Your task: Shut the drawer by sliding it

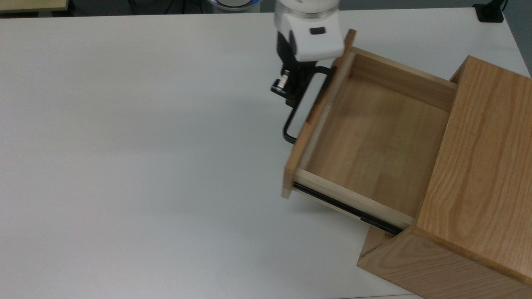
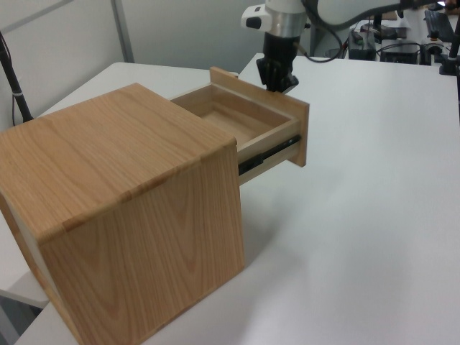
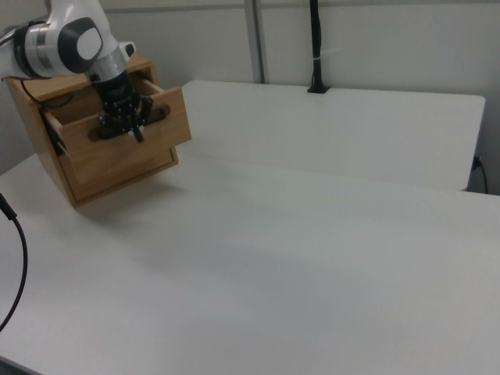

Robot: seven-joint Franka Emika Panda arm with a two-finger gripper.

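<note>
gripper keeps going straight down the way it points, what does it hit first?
Most likely the white table. The gripper points down at the black handle in front of the drawer; depth is unclear, so it may catch the handle bar first.

White table (image 3: 336,234); grey partition wall (image 3: 391,47) behind; black pole (image 3: 316,47) at far table edge.

A light wooden box-shaped drawer (image 1: 374,137) (image 2: 248,118) (image 3: 125,144) with a black U-shaped bar handle (image 1: 293,120) is seen partly pulled out of the oak-grain cabinet (image 1: 478,174), its interior empty.
</note>
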